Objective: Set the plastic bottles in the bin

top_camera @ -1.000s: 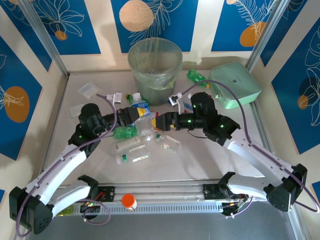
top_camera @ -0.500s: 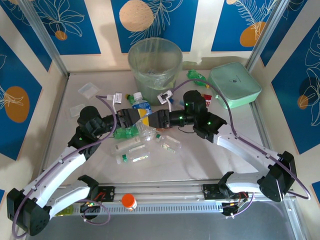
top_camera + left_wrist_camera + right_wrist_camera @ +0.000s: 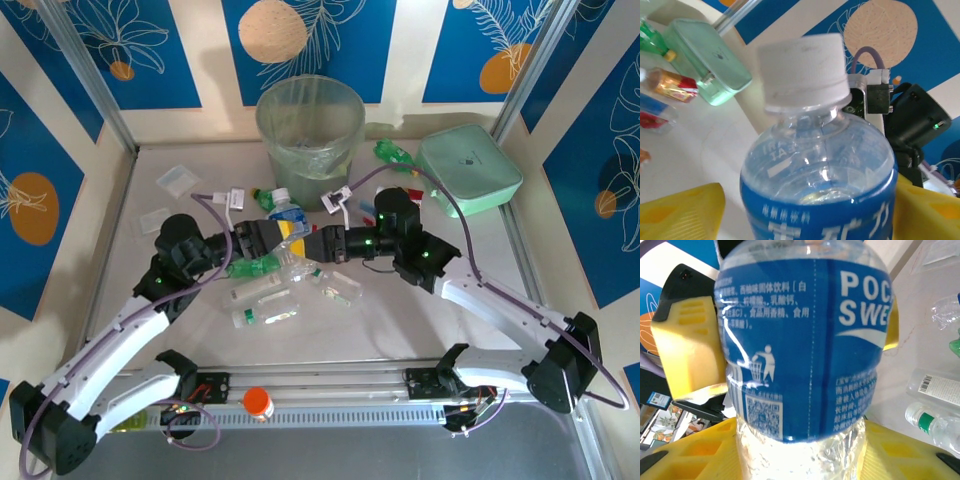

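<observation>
blue-label bottle (image 3: 805,340) is clamped by right gripper (image 3: 800,452) | left gripper (image 3: 807,212) is spread loose around it

Bottle (image 3: 805,340): blue label, white lettering, white cap (image 3: 802,70). Fingers (image 3: 695,452) yellow. Bin (image 3: 296,150) grey-green. Lidded box (image 3: 470,170) mint-green.

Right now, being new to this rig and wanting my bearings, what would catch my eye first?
A blue-labelled bottle with a white cap, mid-table, with both arms' jaws around it. Behind stands the grey-green bin; loose bottles lie scattered in front.
</observation>
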Controlling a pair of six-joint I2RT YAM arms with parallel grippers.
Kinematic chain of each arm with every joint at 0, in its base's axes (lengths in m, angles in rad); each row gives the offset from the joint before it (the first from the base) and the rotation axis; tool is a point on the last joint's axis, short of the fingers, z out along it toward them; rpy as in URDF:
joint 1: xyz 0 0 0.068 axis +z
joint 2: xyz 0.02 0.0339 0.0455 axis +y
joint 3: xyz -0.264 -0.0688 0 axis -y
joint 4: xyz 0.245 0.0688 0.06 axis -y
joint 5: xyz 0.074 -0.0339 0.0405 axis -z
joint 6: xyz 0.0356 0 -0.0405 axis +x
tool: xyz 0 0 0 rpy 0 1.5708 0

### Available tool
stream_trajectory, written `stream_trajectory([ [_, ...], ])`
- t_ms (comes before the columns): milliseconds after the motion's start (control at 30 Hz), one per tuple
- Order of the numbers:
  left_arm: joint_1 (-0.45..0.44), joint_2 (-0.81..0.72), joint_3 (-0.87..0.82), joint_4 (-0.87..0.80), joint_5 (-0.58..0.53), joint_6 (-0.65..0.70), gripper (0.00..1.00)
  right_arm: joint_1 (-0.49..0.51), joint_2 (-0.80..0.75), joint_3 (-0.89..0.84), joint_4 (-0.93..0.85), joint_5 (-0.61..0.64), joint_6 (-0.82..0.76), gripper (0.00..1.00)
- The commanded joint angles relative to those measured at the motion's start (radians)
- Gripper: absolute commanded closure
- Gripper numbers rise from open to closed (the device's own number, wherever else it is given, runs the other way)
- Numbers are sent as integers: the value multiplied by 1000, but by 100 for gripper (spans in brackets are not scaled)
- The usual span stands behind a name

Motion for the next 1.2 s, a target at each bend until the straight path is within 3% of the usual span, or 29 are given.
stream_trajectory([
  [0,-3,-63,58,-177,-140,101,13,-13,-50,-10,-38,14,-52,51],
  [133,-3,-122,72,-302,-249,158,8,-25,-69,-14,-91,42,-87,52],
  [500,-3,-229,64,-587,-284,360,5,-131,-77,104,-275,197,-159,52],
  [833,-3,-322,54,-692,-337,396,5,-281,176,431,-358,200,-190,52],
  [967,-3,-324,114,-806,-413,467,6,-294,314,603,-413,259,-263,53],
  [1167,-3,-342,158,-874,-426,522,2,-326,566,910,-508,286,-287,53],
])
